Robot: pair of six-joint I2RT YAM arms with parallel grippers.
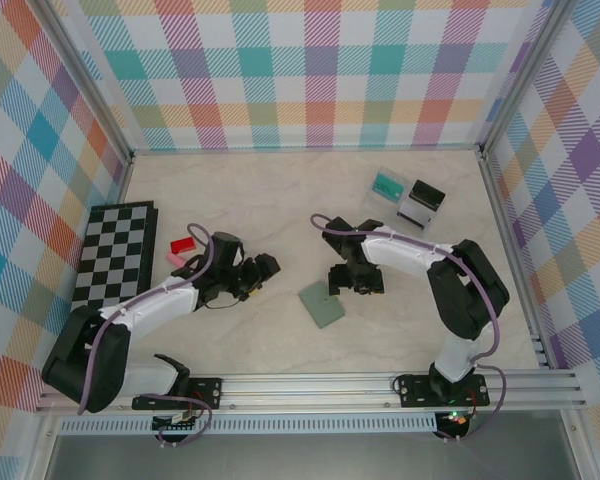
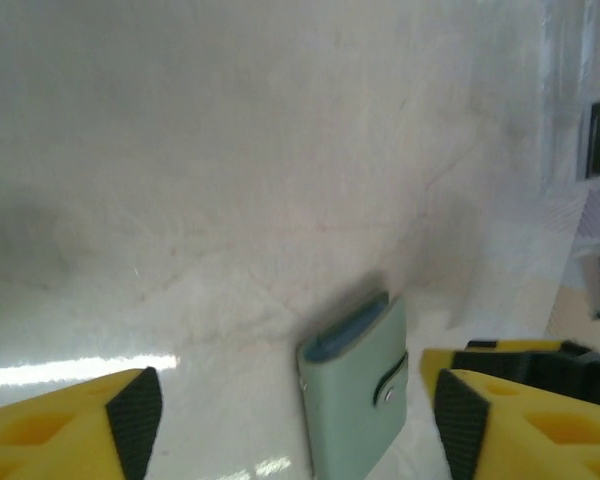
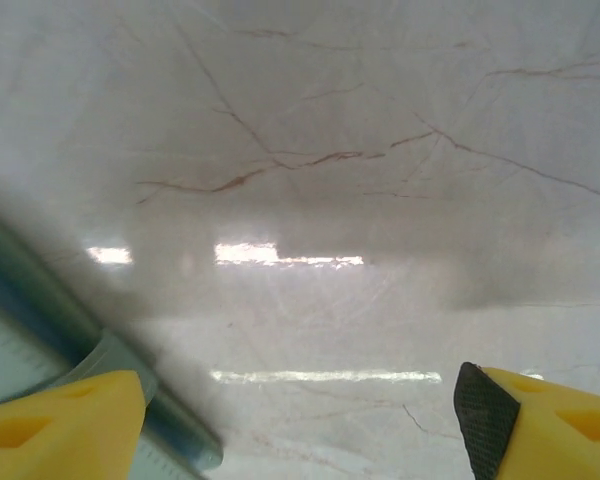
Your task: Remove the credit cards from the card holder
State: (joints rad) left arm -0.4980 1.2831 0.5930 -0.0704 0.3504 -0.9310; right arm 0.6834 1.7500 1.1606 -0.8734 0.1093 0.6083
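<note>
Card holder: strap seen in L wrist cam, plain square from top. Both released: left gripper, right gripper.

Card holder lies flat on the table between the left gripper and the right gripper, just beside the right one; game board sits far left, red and pink objects by its right edge; tray and box back right.

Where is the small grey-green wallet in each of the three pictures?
Top view: wallet just below the picture's centre.
Left wrist: wallet bottom centre, closed.
Right wrist: wallet edge in the lower left corner.
Shared landmark: the veined marble table beneath it.
</note>
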